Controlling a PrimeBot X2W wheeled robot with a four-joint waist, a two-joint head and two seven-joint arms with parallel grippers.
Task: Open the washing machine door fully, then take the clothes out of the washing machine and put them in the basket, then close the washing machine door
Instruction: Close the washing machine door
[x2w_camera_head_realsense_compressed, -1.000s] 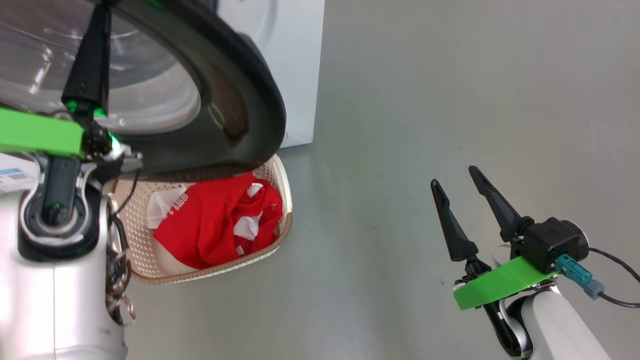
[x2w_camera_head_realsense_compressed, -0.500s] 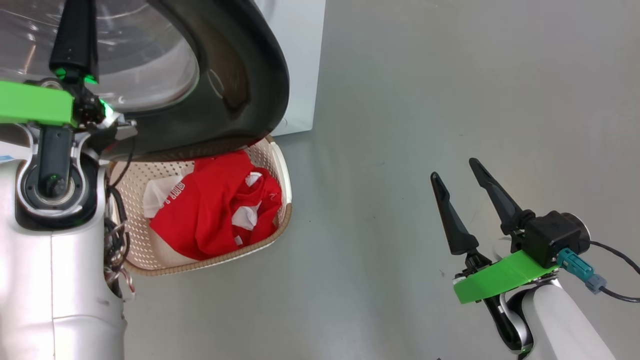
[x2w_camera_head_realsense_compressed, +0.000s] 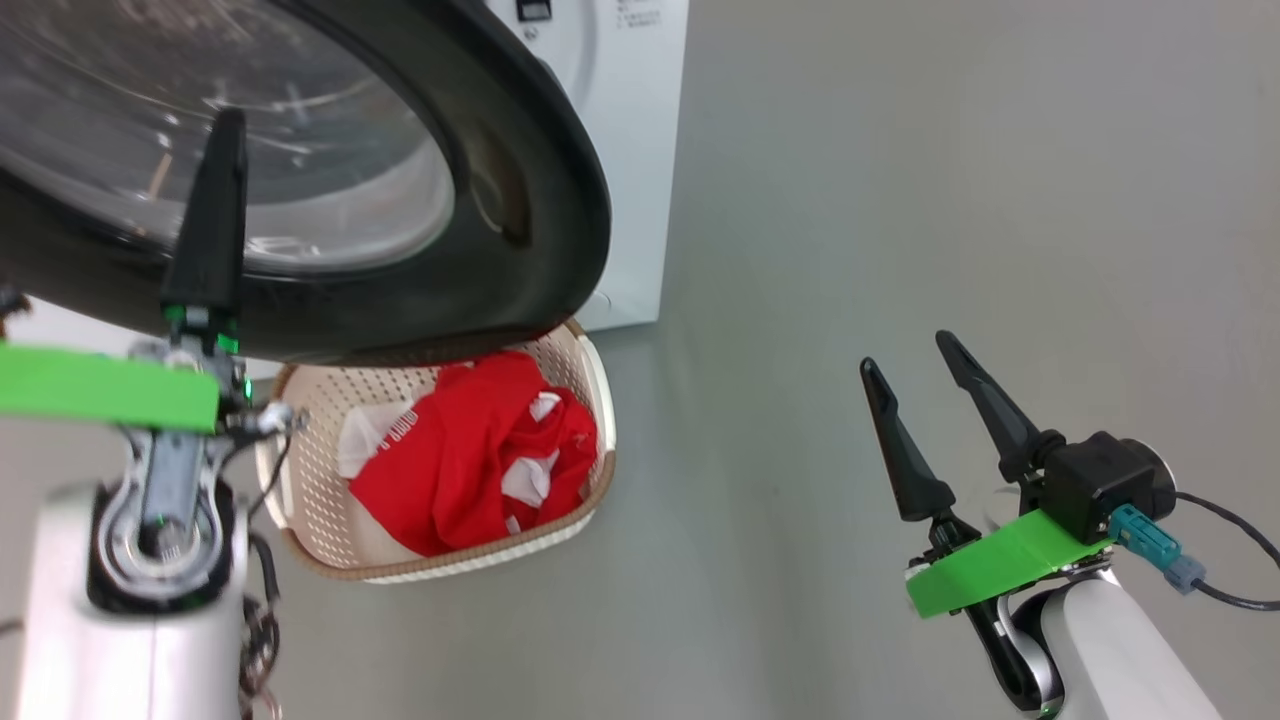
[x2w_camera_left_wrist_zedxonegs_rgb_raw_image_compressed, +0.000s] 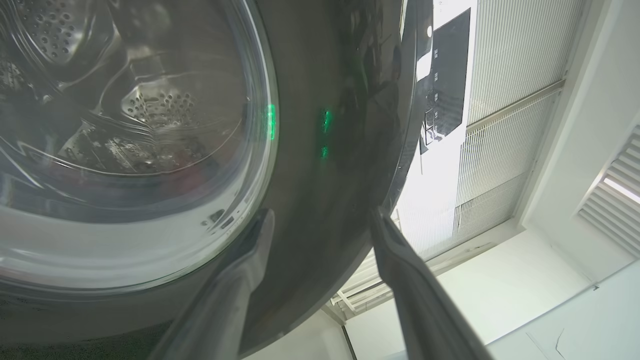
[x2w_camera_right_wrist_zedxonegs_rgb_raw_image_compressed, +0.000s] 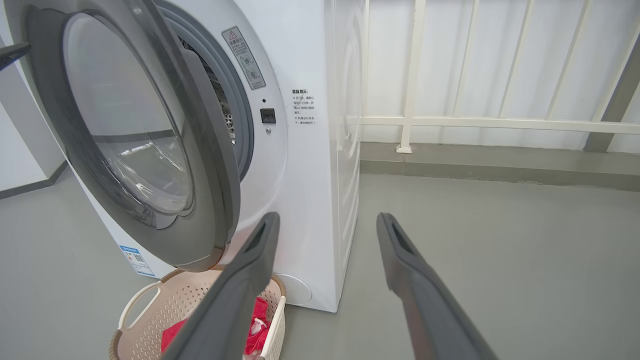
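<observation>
Jaws of L gripper (x2w_camera_left_wrist_zedxonegs_rgb_raw_image_compressed: 322, 214) are spread, empty, at rim of door (x2w_camera_head_realsense_compressed: 520, 200); R gripper (x2w_camera_head_realsense_compressed: 906, 352) jaws spread too, idle. Clothes (x2w_camera_head_realsense_compressed: 470, 460) are lodged in basket (x2w_camera_head_realsense_compressed: 603, 430) below door. Step judged: door closing; rim to be pushed twd washing machine (x2w_camera_head_realsense_compressed: 625, 150).
</observation>
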